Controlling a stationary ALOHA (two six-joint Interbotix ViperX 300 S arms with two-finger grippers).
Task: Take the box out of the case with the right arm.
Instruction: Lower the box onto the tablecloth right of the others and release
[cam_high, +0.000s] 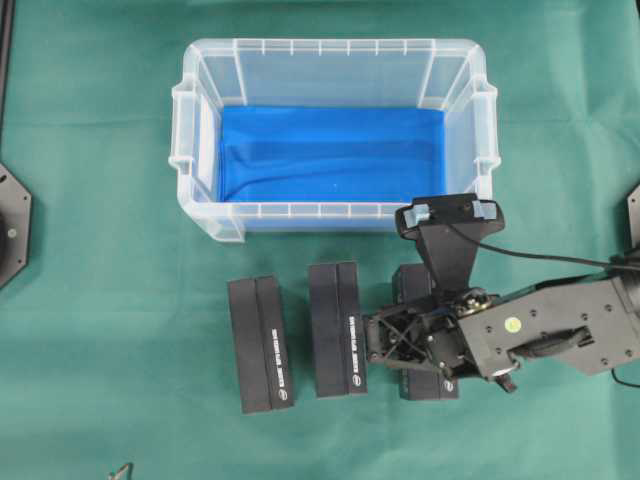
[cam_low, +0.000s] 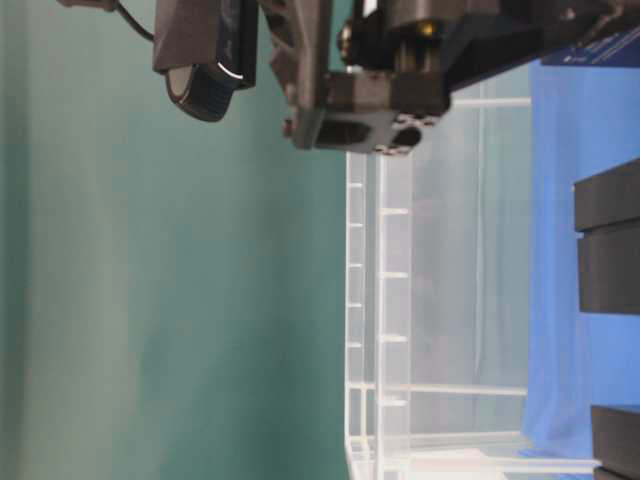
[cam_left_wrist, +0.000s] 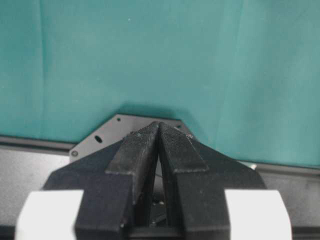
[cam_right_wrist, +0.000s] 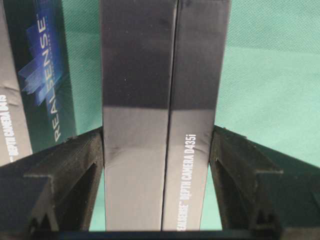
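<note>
Three black boxes lie on the green cloth (cam_high: 90, 300), in front of the case (cam_high: 330, 215) and outside it. They form a row, side by side and apart from one another: the left box (cam_high: 260, 345), the middle box (cam_high: 336, 330) and the right box (cam_high: 412, 290). Each box lies flat with its long axis running from the case toward the near edge of the table, the three roughly parallel. White lettering runs along the long side of each.

The right box is largely covered by the right gripper (cam_high: 385, 340). In the right wrist view this box (cam_right_wrist: 165, 125) sits between the two fingers (cam_right_wrist: 65, 170), which press against its two long sides; the gripper is clamped across the box's width. The neighbouring box (cam_right_wrist: 35, 75) shows at the left edge of that view.

One case stands on the cloth, clear plastic, with a blue cloth (cam_high: 330, 150) on its bottom. No box lies in it.

The right arm (cam_high: 560, 330) reaches in from the right edge of the overhead view.

The left gripper (cam_left_wrist: 159, 131) appears in its wrist view only, over the green cloth and a black plate (cam_left_wrist: 125, 125). Its fingertips meet; it holds nothing.
</note>
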